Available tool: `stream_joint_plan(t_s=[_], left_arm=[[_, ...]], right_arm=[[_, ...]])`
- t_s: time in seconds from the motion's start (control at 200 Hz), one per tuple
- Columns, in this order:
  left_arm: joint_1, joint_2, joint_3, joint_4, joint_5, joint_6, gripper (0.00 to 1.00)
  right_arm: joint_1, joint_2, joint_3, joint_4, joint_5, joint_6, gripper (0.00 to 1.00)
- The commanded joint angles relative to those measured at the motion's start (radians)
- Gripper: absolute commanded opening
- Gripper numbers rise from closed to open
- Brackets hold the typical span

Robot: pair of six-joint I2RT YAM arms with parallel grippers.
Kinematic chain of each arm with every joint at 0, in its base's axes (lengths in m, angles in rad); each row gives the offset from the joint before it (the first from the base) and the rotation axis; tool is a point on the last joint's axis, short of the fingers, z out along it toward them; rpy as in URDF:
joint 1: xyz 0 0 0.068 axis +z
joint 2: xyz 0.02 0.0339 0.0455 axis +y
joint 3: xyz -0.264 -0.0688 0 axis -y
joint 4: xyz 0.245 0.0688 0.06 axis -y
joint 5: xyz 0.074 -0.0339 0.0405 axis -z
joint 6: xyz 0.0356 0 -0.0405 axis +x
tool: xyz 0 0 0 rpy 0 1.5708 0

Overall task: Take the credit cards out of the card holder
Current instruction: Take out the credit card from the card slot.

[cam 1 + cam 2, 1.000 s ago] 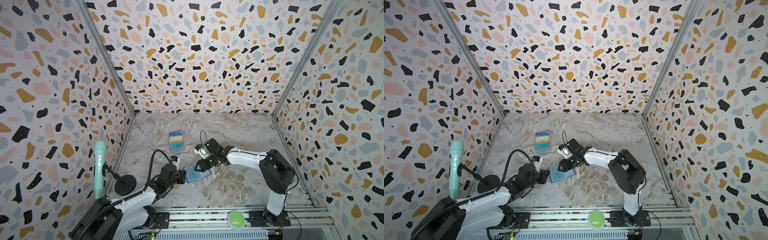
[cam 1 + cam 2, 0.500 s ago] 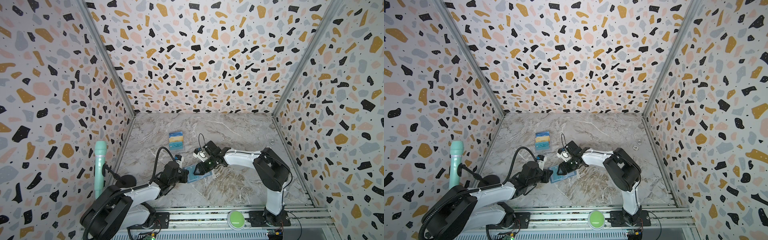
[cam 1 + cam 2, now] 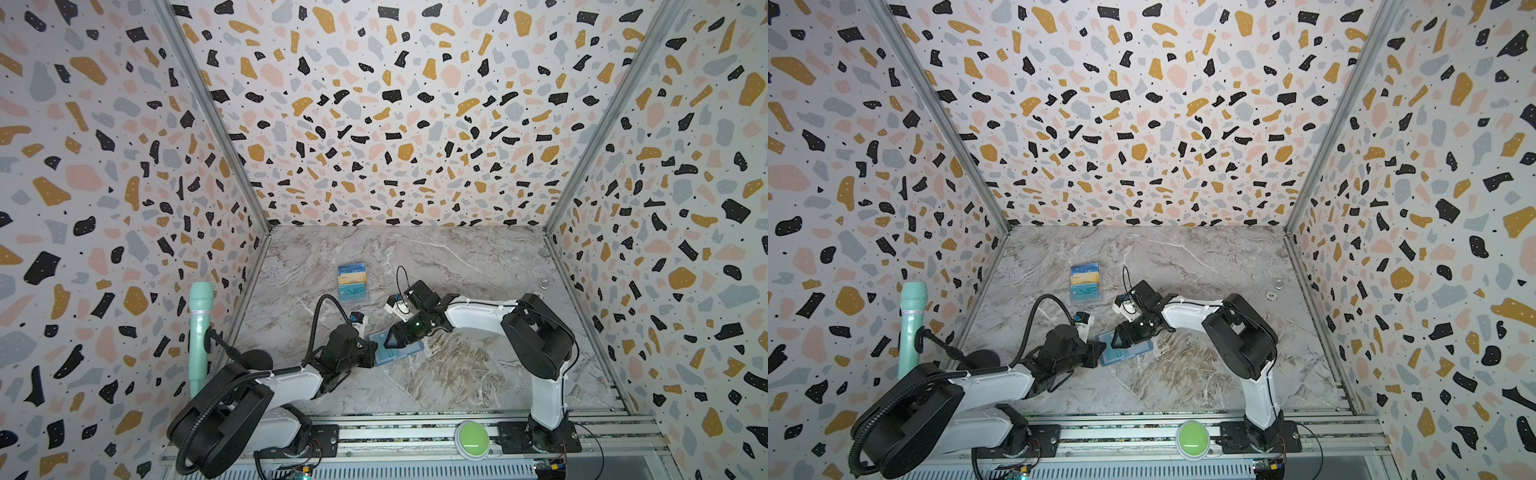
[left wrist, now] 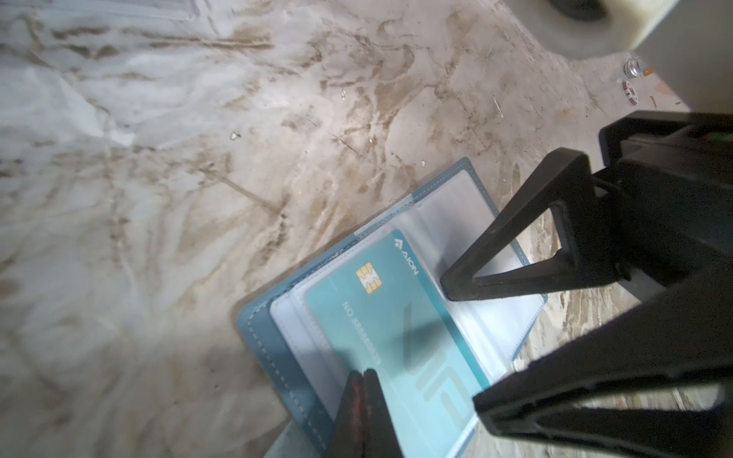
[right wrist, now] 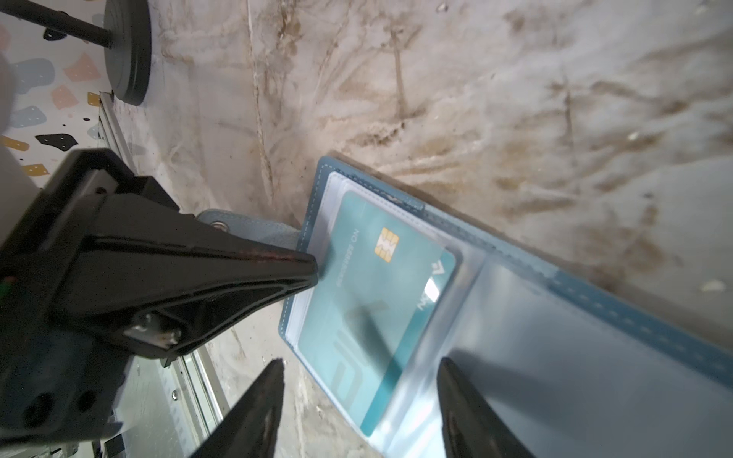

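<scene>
left end effector [image 4: 361, 374]: black wedge-shaped fingers fully closed, tips down on the clear sleeve at the card's long edge. Can't tell whether sleeve or card is actually pinched between them.

right end effector [image 5: 361, 360]: jaws well apart, holding nothing. One fingertip [image 4: 450, 283] sits on the empty sleeve of the other page. The second is just past the holder's edge, by the card's lettered end.

credit card [image 4: 396, 337]: thin pale-teal plastic, glossy, rounded corners, gold chip, small AION logo, printed number row, large dark grey-teal VIP. It lies flat in the clear sleeve of the page nearer the left arm. Long axis runs parallel to the spine fold. Chip end points away from the right end effector, VIP end toward it.

card holder [image 4: 256, 341]: dusty-blue leather-like booklet, pale stitching along the rim, frosted clear sleeves inside. A snap tab [image 5: 254, 232] with a metal stud sticks out beside the left fingers. It is open flat on the desk [image 3: 415, 257], which has a matte grey-brown marble print. In both top views it sits lower centre of frame, between the two arms, with its long axis running lower left to upper right.

clear case of stacked cards [image 3: 353, 282]: above the holder in frame, well apart. Mint microphone [image 3: 200, 328] on a black stand at lower left.
</scene>
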Motion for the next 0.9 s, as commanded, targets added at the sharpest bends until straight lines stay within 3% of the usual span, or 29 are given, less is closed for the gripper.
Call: stream_joint_plan(t_s=[0.0, 0.586, 0.896], left_arm=[[0.005, 0.003, -0.036, 0.014, -0.009, 0.000, 0.03], [0.004, -0.018, -0.105, 0.065, -0.003, -0.033, 0.03], [0.004, -0.014, -0.119, 0.084, -0.004, -0.042, 0.03]], right_arm=[[0.002, 0.038, 0.017, -0.014, -0.043, 0.009, 0.62], [-0.015, 0.073, -0.009, 0.100, -0.260, 0.096, 0.58], [-0.019, 0.053, -0.004, 0.083, -0.268, 0.086, 0.53]])
